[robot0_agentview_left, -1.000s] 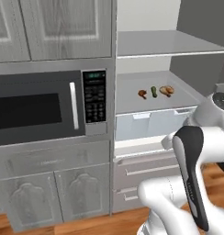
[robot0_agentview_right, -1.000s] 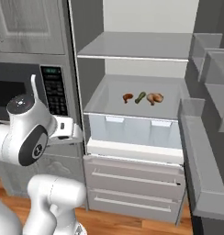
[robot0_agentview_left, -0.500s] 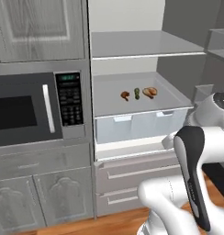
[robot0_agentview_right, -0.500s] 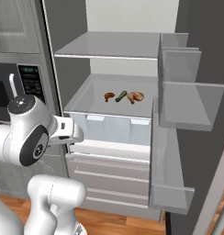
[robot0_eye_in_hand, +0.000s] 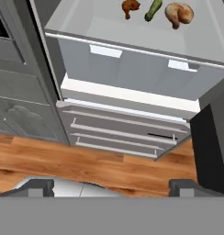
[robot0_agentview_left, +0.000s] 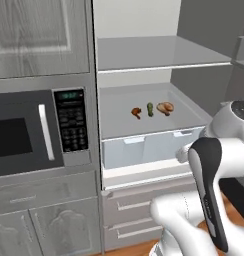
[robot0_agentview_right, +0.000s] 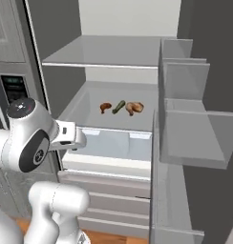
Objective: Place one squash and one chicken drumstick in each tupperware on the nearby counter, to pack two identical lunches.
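Note:
On the open fridge's middle shelf (robot0_agentview_left: 119,122) lie three foods in a row. A small reddish-brown chicken drumstick (robot0_agentview_left: 136,112) (robot0_agentview_right: 105,107) (robot0_eye_in_hand: 130,6) is on the left. A green zucchini-like squash (robot0_agentview_left: 150,109) (robot0_agentview_right: 119,106) (robot0_eye_in_hand: 154,10) is in the middle. A plumper golden-tan chicken drumstick (robot0_agentview_left: 165,107) (robot0_agentview_right: 134,108) (robot0_eye_in_hand: 179,13) is on the right. My gripper (robot0_eye_in_hand: 114,187) is open and holds nothing. It hangs well short of the shelf, low in front of the fridge, looking down at the drawers and floor. The tupperware and the counter are out of view.
A translucent crisper drawer (robot0_agentview_left: 149,147) sits under the shelf, with grey pull-out drawers (robot0_eye_in_hand: 118,133) below it. The open fridge door (robot0_agentview_right: 195,143) with its bins stands at the right. A built-in microwave (robot0_agentview_left: 24,135) is at the left. The wooden floor (robot0_eye_in_hand: 109,165) is below.
Both base views have shifted, so the camera moved: the fridge now sits more centrally and its door bins fill the right. The food has not moved on the shelf. The gripper stayed open.

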